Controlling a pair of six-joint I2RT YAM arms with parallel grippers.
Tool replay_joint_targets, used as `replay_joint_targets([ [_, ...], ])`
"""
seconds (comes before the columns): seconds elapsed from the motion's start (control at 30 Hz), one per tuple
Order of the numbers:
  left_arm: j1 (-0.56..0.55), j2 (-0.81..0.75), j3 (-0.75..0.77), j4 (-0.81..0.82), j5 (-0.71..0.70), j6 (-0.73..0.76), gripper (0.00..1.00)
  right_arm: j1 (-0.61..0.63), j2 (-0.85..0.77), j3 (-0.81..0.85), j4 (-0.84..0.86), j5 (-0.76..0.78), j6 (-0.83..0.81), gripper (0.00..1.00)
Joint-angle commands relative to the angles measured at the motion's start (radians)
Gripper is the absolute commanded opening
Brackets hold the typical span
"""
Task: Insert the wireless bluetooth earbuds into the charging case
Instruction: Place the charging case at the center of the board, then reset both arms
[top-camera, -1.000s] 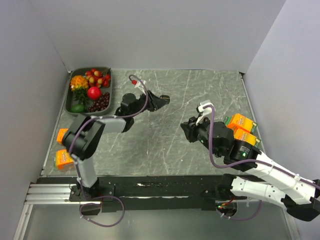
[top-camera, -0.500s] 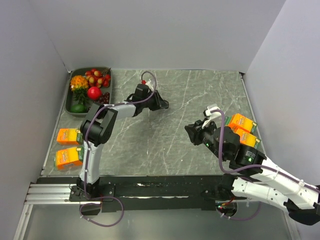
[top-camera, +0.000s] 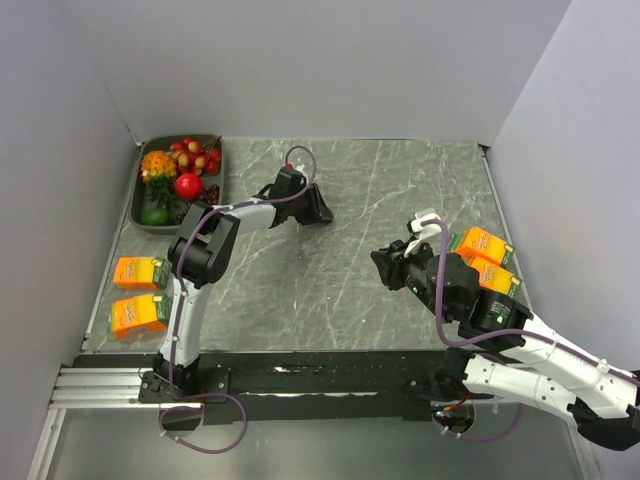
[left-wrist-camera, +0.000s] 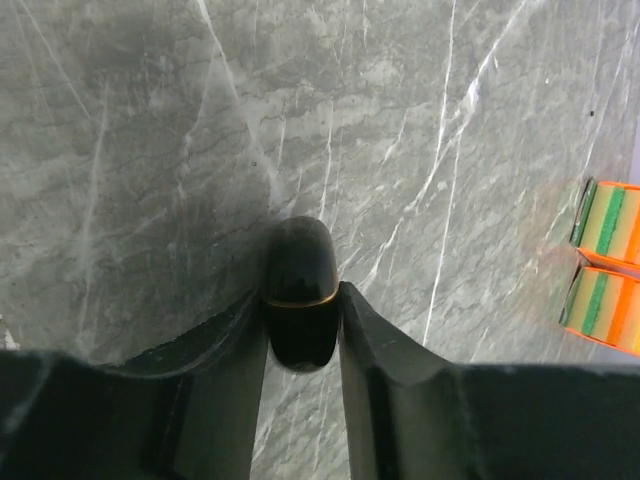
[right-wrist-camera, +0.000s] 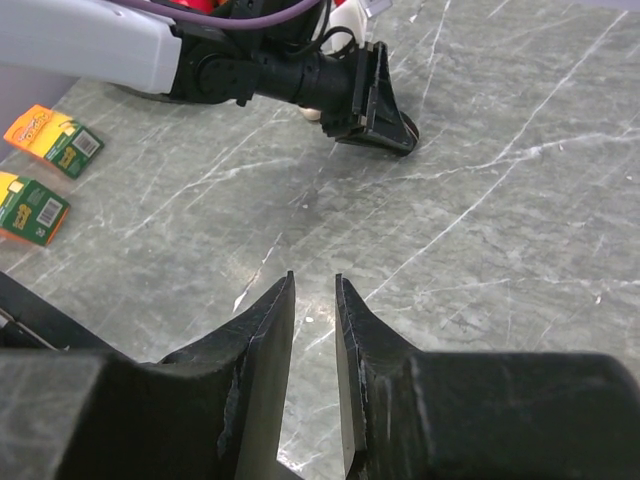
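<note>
The charging case (left-wrist-camera: 298, 290), a glossy black pebble with a thin gold seam, stands on the grey marble table between the fingers of my left gripper (left-wrist-camera: 300, 292). Both fingers are at its sides, and the gripper is opening around it. In the top view the left gripper (top-camera: 325, 213) is stretched far out over the back middle of the table. In the right wrist view it shows sideways, low on the table (right-wrist-camera: 385, 105). My right gripper (top-camera: 383, 262) hovers at the right middle, and its jaws (right-wrist-camera: 313, 285) stand slightly open with nothing between them. The earbuds do not show in any view.
A dark tray (top-camera: 138, 195) of fruit sits at the back left. Two orange cartons (top-camera: 140, 272) lie at the left edge and two more (top-camera: 482, 245) at the right, beside my right arm. A tiny pale speck (right-wrist-camera: 308, 320) lies under the right gripper.
My left arm has stretched out, and its gripper has shifted slightly right and down to the table with the case. My right gripper has drawn back a little to the right.
</note>
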Motion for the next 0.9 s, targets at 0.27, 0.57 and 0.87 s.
replay_joint_targets([
  [0.27, 0.000, -0.037, -0.047, -0.170, -0.112, 0.040, 0.66, -0.004, 0.001, 0.030, 0.006, 0.014, 0.001, 0.31],
  [0.57, 0.021, -0.170, -0.173, -0.215, -0.214, 0.055, 0.86, -0.004, -0.008, 0.021, 0.019, 0.010, 0.006, 0.32],
  [0.87, -0.051, -0.513, -0.336, -0.228, -0.515, 0.065, 0.96, -0.006, -0.016, 0.012, 0.047, 0.022, -0.011, 0.32],
])
